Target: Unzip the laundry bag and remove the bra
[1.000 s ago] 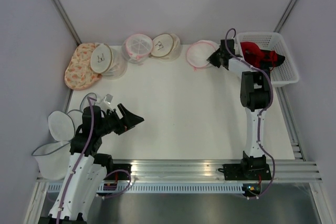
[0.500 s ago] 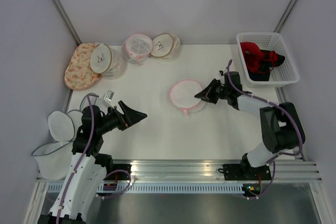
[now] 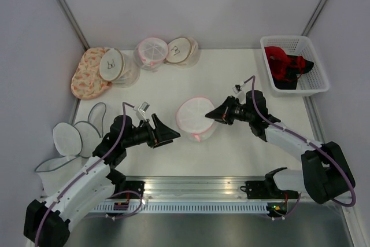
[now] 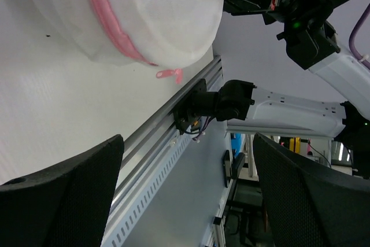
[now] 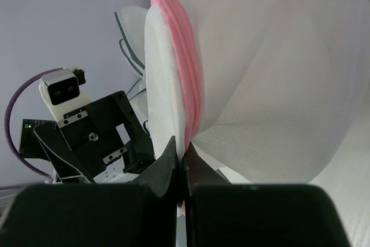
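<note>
The laundry bag (image 3: 195, 117) is a round white mesh pouch with a pink zipper, at the table's middle. My right gripper (image 3: 211, 115) is shut on its right edge and holds it tilted; the right wrist view shows the pinched mesh and zipper band (image 5: 185, 93). My left gripper (image 3: 172, 134) is open and empty just left of the bag. In the left wrist view the bag (image 4: 156, 10) fills the top, with its pink zipper pull (image 4: 171, 74) hanging at the lower rim. The bra is hidden inside the bag.
Several round mesh bags (image 3: 167, 51) and a floral one (image 3: 88, 73) line the back edge. A white basket (image 3: 315, 79) with red and black garments stands at back right. Empty grey-rimmed bags (image 3: 75, 134) lie at the left edge. The metal rail (image 3: 219, 186) runs along the front.
My right gripper has carried the pink-zippered bag from the back right to the table's middle. My left arm has reached right, toward the bag.
</note>
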`<act>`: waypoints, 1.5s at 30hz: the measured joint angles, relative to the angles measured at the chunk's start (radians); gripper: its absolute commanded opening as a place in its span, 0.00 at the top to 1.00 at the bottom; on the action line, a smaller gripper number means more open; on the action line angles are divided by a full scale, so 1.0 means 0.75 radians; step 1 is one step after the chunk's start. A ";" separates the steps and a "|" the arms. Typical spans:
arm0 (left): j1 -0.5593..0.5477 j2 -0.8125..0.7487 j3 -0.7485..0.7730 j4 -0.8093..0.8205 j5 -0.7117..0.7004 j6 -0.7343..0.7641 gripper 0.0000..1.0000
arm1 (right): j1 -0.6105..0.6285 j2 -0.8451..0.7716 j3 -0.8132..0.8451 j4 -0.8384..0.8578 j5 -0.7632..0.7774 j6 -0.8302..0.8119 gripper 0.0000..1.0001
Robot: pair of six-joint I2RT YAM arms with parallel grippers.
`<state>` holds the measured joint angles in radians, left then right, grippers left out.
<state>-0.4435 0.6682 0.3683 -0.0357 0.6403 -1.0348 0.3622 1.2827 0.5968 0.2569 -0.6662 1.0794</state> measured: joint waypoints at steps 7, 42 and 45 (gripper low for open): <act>-0.222 0.208 0.004 0.168 -0.228 -0.064 0.05 | 0.076 -0.054 -0.108 0.087 -0.002 0.107 1.00; -0.293 0.249 0.016 0.094 -0.717 -0.170 0.98 | 0.099 -0.267 0.018 -0.570 0.123 -0.405 0.36; -0.302 0.249 0.016 0.074 -0.803 -0.233 0.98 | 0.108 -0.309 0.027 -0.652 0.188 -0.479 0.37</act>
<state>-0.6701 0.8547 0.3805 0.0196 0.0383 -1.2095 0.4435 1.0508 0.6170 -0.2321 -0.5255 0.7200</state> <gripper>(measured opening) 0.033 0.636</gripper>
